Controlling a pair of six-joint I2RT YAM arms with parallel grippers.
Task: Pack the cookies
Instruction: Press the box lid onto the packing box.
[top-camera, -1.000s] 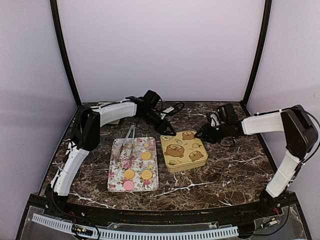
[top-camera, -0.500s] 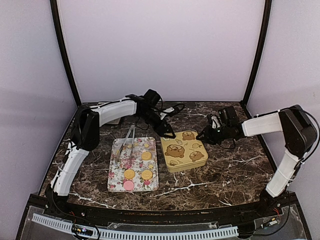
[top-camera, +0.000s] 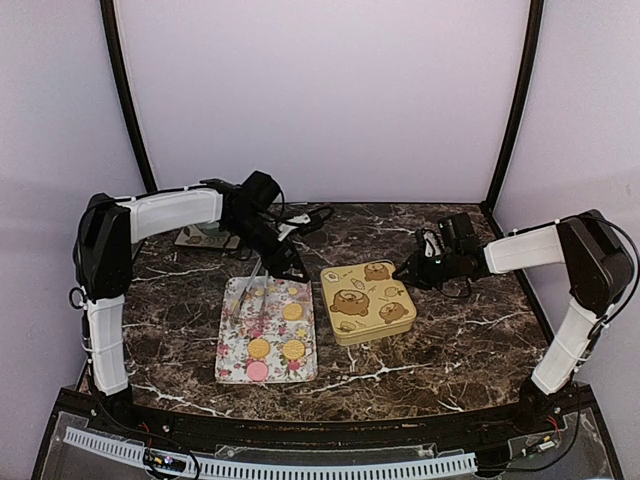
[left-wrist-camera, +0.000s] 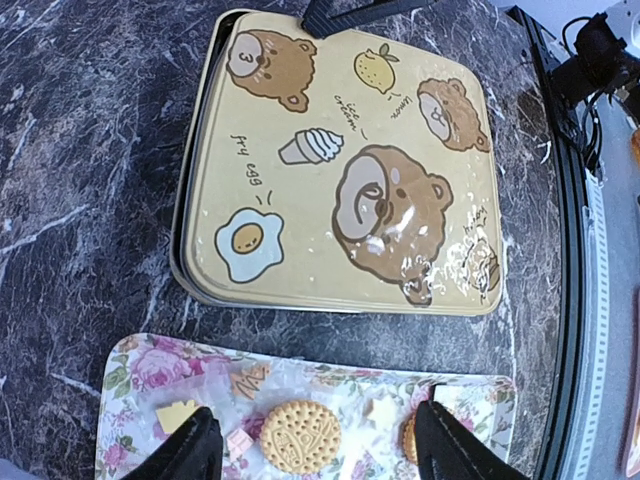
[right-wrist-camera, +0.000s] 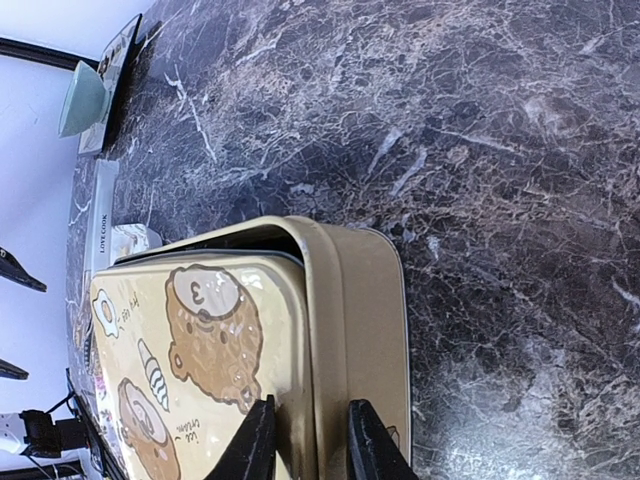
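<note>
Several round cookies (top-camera: 292, 311) lie on a flower-patterned tray (top-camera: 232, 335), golden ones and a pink one (top-camera: 257, 371). My left gripper (top-camera: 291, 268) hovers open over the tray's far end. In the left wrist view a golden cookie (left-wrist-camera: 299, 436) lies between its fingers (left-wrist-camera: 190, 450), and a second one (left-wrist-camera: 408, 438) peeks out by the right finger. Beside the tray sits a gold square tin (top-camera: 367, 300) with its bear-print lid (left-wrist-camera: 340, 170) on. My right gripper (right-wrist-camera: 312, 452) is shut across the lid's raised rim (right-wrist-camera: 335, 330) at the tin's far right corner.
Metal tongs (top-camera: 255, 285) lie across the tray's far left part. A flat card-like thing (top-camera: 205, 237) rests at the back left. A pale green bowl (right-wrist-camera: 82, 100) and a white box (right-wrist-camera: 100, 215) stand beyond the tray. Black cables (top-camera: 330, 215) trail behind the left gripper.
The left arm has swung left, away from the tin's far corner to above the tray, and its jaws have opened. The right gripper has closed onto the tin's rim.
</note>
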